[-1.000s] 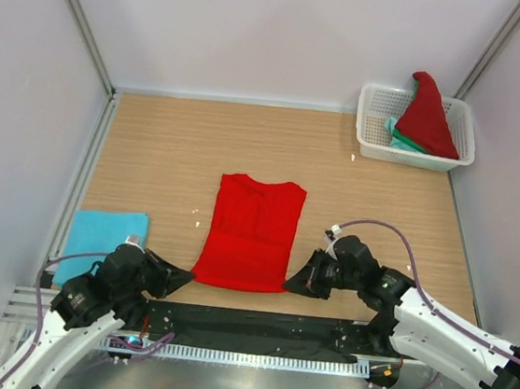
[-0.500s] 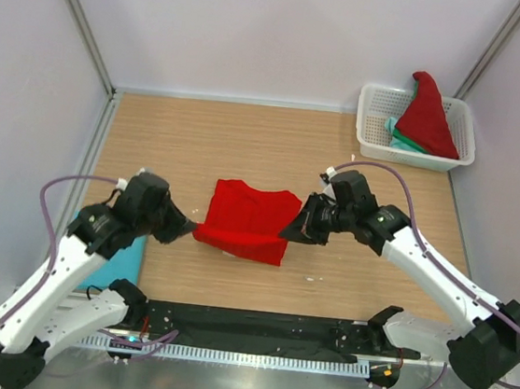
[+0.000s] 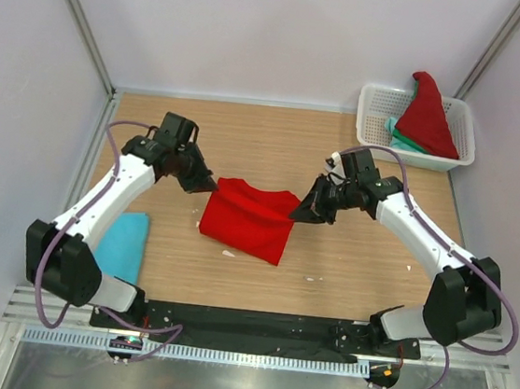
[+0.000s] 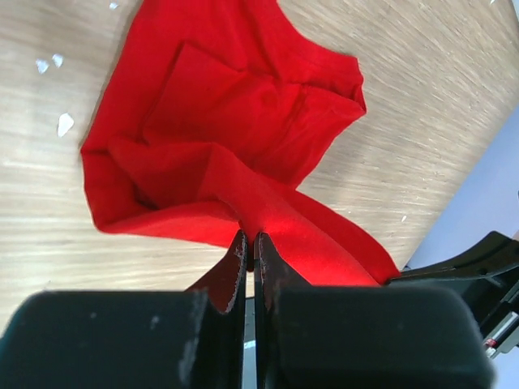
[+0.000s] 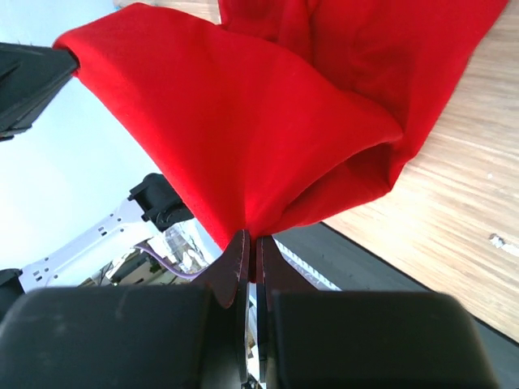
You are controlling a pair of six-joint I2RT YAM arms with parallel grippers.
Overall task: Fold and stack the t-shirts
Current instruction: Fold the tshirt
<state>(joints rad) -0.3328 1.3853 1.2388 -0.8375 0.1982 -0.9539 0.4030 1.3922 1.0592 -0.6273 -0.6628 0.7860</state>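
Now, the red t-shirt (image 3: pixel 249 221) sits mid tabletop (image 3: pixel 275 145), left claw (image 3: pixel 208 187) clamped on its nine o'clock edge, right claw (image 3: pixel 301 212) on its three o'clock edge; unequal pulls could skew the fold.

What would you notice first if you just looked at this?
The bright red t-shirt in the middle of the table, pinched on either side by the left end effector and the right end effector. Next, the white basket in the far right corner with another red shirt poking out, and a light blue shirt by the left edge.
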